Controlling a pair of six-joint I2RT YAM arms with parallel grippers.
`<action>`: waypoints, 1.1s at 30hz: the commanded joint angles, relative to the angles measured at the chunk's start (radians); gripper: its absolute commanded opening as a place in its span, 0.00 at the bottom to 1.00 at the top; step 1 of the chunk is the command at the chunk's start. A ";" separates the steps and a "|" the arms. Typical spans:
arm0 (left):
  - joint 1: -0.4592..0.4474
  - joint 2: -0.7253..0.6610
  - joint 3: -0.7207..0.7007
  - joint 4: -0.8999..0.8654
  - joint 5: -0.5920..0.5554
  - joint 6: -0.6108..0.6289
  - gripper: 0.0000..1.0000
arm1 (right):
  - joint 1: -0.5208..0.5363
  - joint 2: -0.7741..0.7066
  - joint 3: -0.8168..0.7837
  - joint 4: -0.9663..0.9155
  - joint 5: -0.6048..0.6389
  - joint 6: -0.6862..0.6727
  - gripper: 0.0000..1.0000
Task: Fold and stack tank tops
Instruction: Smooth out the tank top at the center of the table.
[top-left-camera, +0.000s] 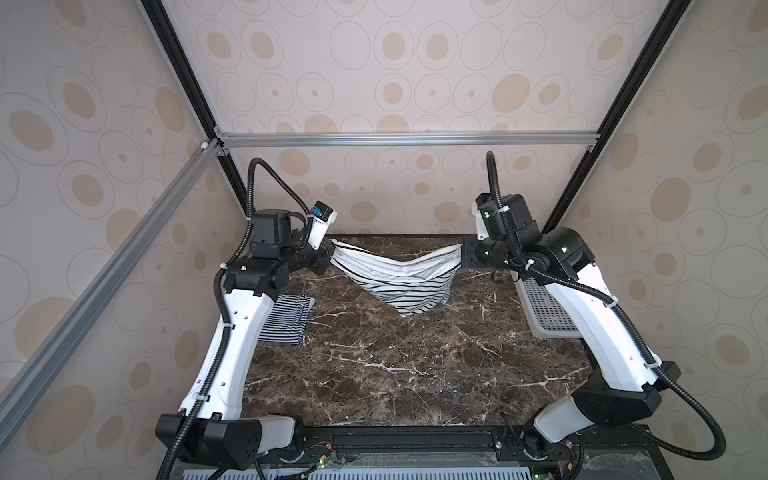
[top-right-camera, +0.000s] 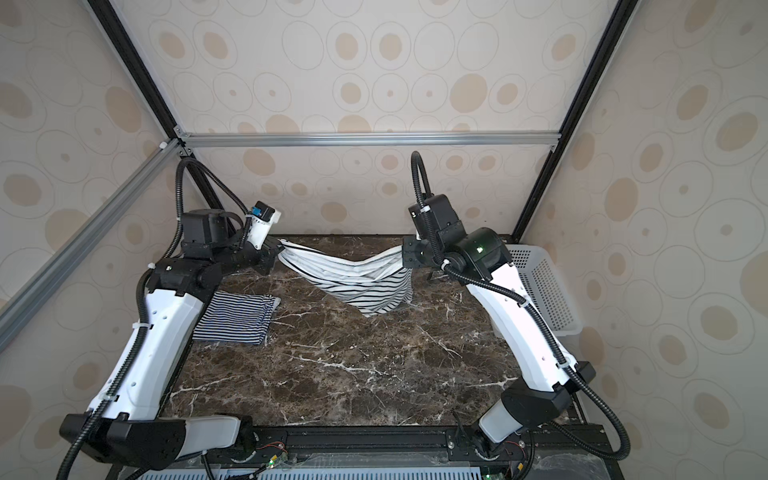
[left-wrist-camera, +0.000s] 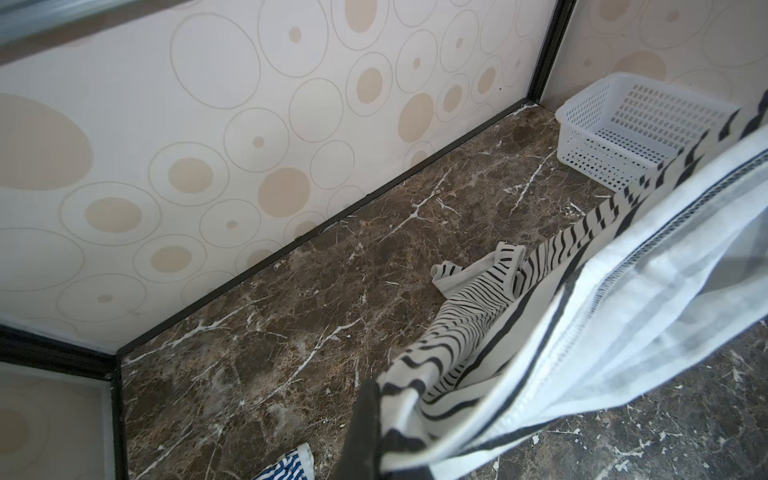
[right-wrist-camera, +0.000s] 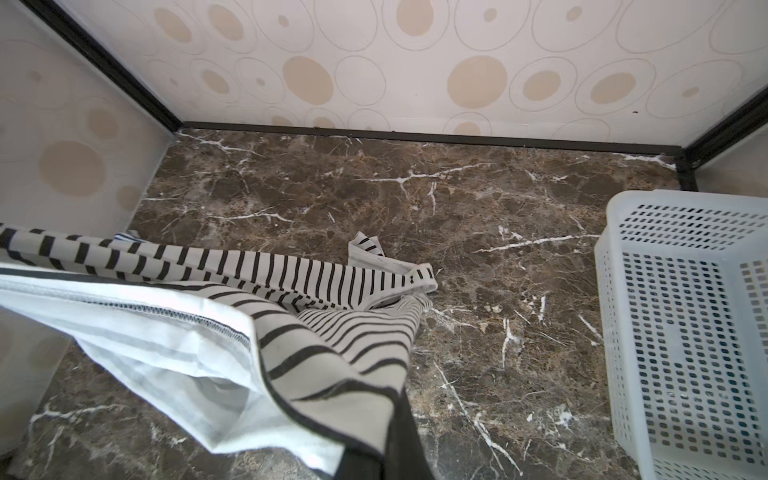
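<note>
The white tank top (top-left-camera: 399, 284) with wide-spaced black stripes is held up over the far half of the worktop (top-left-camera: 395, 374), slung between the two arms. One end of its trimmed edge is pinched by the left end effector (top-left-camera: 329, 257) and the other end by the right end effector (top-left-camera: 462, 255); both are pressed together on the cloth. The trimmed edge sags in the middle rather than being drawn taut. The body of the garment hangs down in a pouch, and in the wrist views its lowest part and a strap (left-wrist-camera: 478, 270) are seen resting on the worktop.

The navy-striped tank top (top-right-camera: 237, 318) is seen folded flat at the left side of the worktop, partly hidden under the left arm in both top views. The white basket (top-right-camera: 548, 286) stands at the right side, well apart from the held garment.

The step in hand is judged to be the spreading of the second top before folding; the first appears to be done. For the next move, the slack would need to be taken out by parting the end effectors a little. The cloth would then be lowered and drawn over the worktop so that it lies flat, clear of the folded top and the basket.
</note>
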 joint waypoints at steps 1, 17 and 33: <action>0.006 -0.069 0.076 -0.066 -0.044 -0.017 0.00 | -0.003 -0.071 0.011 0.041 -0.082 -0.021 0.00; 0.007 -0.069 0.549 -0.260 -0.198 -0.056 0.00 | -0.002 -0.125 0.255 0.021 -0.247 -0.051 0.00; 0.006 -0.050 0.611 -0.283 -0.182 -0.092 0.00 | -0.003 -0.085 0.369 -0.046 -0.181 -0.037 0.00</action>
